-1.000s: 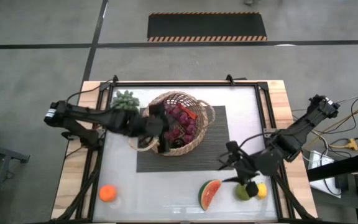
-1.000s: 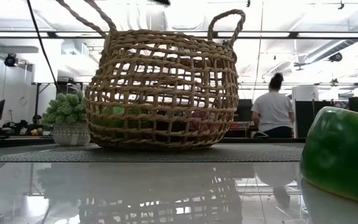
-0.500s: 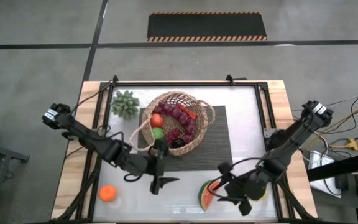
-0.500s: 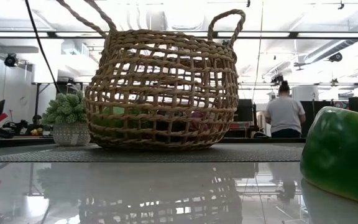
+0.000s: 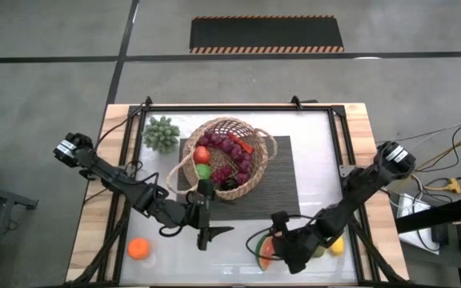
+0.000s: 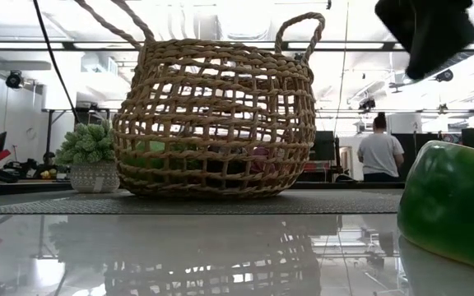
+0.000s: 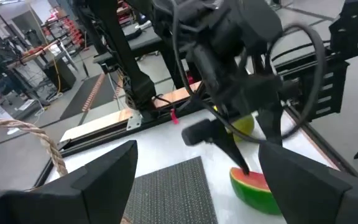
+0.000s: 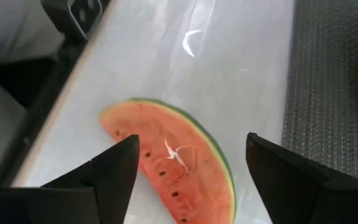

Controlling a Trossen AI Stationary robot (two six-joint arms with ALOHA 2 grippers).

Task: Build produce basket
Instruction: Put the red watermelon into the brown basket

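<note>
The tan wicker basket (image 5: 229, 160) stands on a dark ribbed mat (image 5: 282, 192) and holds grapes, a red apple, a green apple and a carrot. A watermelon slice (image 8: 173, 158) lies flat on the white table near its near edge. My right gripper (image 5: 277, 242) is open and hovers above the slice; in the right wrist view (image 8: 191, 186) its fingers stand on either side of it. My left gripper (image 5: 212, 234) is open and empty, in front of the basket. An orange (image 5: 138, 249) lies near left. A green fruit (image 5: 317, 251) and a lemon (image 5: 337, 246) lie right of the slice.
A small potted succulent (image 5: 161, 133) stands at the far left beside the basket. The two grippers are close together at the near middle of the table. In the low view my right gripper (image 6: 426, 29) shows high above a green piece (image 6: 451, 205). A person stands in the room behind.
My left gripper has drawn back from over the basket toward the table's near edge and now stays open there. My right gripper has gone toward the table's left and near edge, from beside the green fruit and lemon to above the watermelon slice.
</note>
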